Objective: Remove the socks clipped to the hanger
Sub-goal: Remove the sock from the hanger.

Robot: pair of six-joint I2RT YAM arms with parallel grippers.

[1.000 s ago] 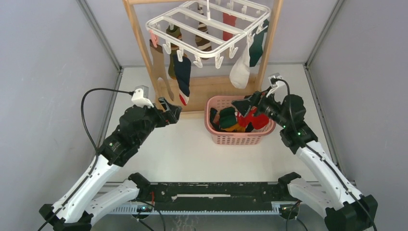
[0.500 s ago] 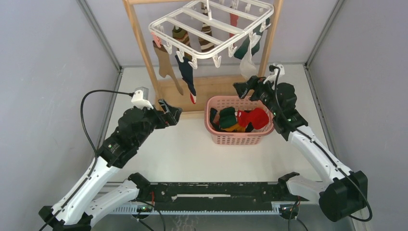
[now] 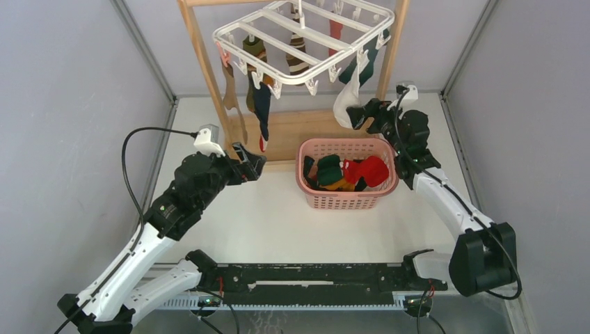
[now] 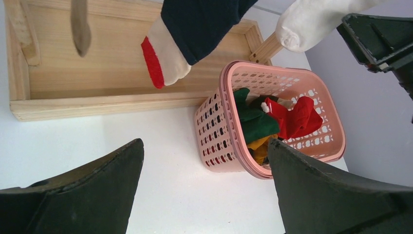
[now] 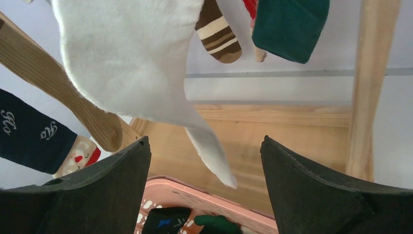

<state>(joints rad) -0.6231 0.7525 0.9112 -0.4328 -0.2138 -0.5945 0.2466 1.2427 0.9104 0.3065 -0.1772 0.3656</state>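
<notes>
A white plastic hanger [image 3: 304, 43] with bars and little clips hangs high at the far side, inside a tall wooden frame stand [image 3: 202, 62]. Socks are clipped to it and dangle down. On the left hangs a long tan sock [image 3: 229, 97]. Just right of it is a dark blue sock with a red and white toe [image 3: 262, 115]. Farther back hang a brown striped sock [image 3: 298, 59] and a red sock [image 3: 336, 31]. On the right side hang a dark green sock [image 3: 367, 66] and a plain white sock [image 3: 344, 104], which reaches lower than the green one. Below the hanger, on the white surface [image 3: 278, 223], sits a pink plastic basket with small holes [image 3: 304, 182]. It has loose socks in it (red, green and yellow ones, all in a heap). The right tool [image 3: 358, 115] is up high on the far right, just beside the white sock. Its two black fingers [image 5: 97, 195] are spread wide apart. In the right wrist view the white sock's toe hangs down between them, but they are not squeezing it. The left tool [image 3: 250, 161] is about as high, to the left of the basket and near the wooden base of the stand. It is open wide too and holds nothing.
</notes>
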